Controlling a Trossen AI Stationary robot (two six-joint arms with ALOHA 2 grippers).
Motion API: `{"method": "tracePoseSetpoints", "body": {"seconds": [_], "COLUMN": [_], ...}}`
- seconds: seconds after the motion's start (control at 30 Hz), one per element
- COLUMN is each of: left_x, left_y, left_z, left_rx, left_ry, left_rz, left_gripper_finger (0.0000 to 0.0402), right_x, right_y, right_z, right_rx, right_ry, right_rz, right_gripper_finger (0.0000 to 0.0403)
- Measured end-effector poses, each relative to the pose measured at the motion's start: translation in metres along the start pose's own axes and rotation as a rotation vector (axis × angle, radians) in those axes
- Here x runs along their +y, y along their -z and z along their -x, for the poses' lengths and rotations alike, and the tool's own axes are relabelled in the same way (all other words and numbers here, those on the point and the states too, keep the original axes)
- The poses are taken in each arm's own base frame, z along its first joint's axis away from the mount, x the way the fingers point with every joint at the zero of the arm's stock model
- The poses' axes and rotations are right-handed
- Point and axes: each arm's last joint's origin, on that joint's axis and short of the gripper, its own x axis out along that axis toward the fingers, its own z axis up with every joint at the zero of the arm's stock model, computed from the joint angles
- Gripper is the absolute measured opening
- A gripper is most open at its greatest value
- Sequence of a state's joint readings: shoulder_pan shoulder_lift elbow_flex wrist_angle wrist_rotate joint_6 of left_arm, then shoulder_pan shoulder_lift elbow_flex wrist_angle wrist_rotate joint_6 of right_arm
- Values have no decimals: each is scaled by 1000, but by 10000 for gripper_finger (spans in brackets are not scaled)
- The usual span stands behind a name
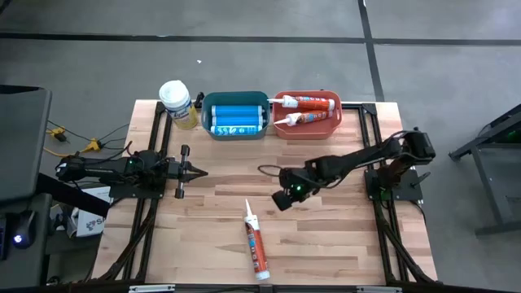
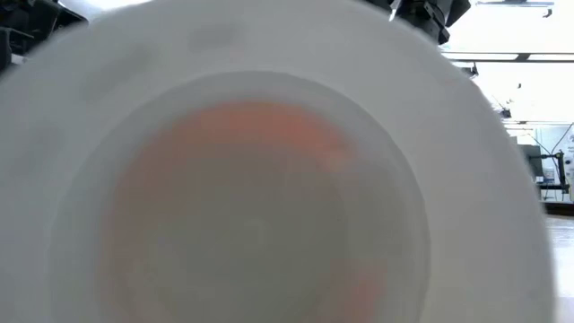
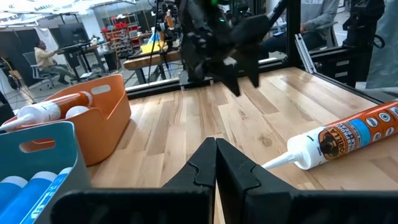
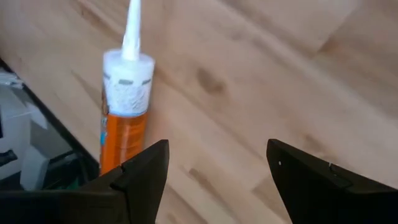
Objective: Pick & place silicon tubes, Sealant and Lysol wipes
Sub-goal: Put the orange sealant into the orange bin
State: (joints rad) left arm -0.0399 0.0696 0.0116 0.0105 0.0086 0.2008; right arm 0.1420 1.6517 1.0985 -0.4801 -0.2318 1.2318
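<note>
Your table (image 1: 326,244) is pale butcher-block wood, its planks running lengthwise, framed by dark metal rails. Along its far edge sit two rounded plastic bins side by side and touching: a teal bin (image 1: 235,98) packed with blue-labelled tubes (image 1: 235,120) lying flat, and an orange bin (image 1: 306,128) with two white-and-orange sealant tubes (image 1: 308,103) lying in it, nozzles pointing toward the teal one. Just beside the teal bin, at the table's far left corner, the Lysol wipes (image 1: 177,103) stand upright, a squat round canister with a wide white lid and pale yellow body.

You see the right gripper (image 1: 285,196) near the table's middle, its dark angular fingers spread wide and holding nothing, poised above bare wood. Near it, toward the front edge, one loose tube (image 1: 256,243) lies flat on the table: a smooth orange cylinder with a white shoulder and a slim tapered nozzle pointing toward the bins. The left gripper (image 1: 201,172) waits left of centre, its pointed fingers pressed together and empty.

The low view is filled by a blurred white round shape with an orange tint at its centre; what it is cannot be told.
</note>
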Motion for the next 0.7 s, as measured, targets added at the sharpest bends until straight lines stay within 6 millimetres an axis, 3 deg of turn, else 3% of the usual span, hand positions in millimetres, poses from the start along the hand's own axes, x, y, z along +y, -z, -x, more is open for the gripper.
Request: {"method": "tracePoseSetpoints", "body": {"seconds": [0.27, 0.7], "left_x": [0, 0], "left_y": [0, 0], "left_z": [0, 0], "left_rx": [0, 0], "left_ry": [0, 0], "left_rz": [0, 0], "left_gripper_finger": [0, 0], "right_x": [18, 101], "right_y": [20, 13], "right_z": [-31, -43], "right_rx": [48, 2], "right_ry": [-16, 191], "right_rz": [-58, -39], "right_gripper_finger": [266, 266]}}
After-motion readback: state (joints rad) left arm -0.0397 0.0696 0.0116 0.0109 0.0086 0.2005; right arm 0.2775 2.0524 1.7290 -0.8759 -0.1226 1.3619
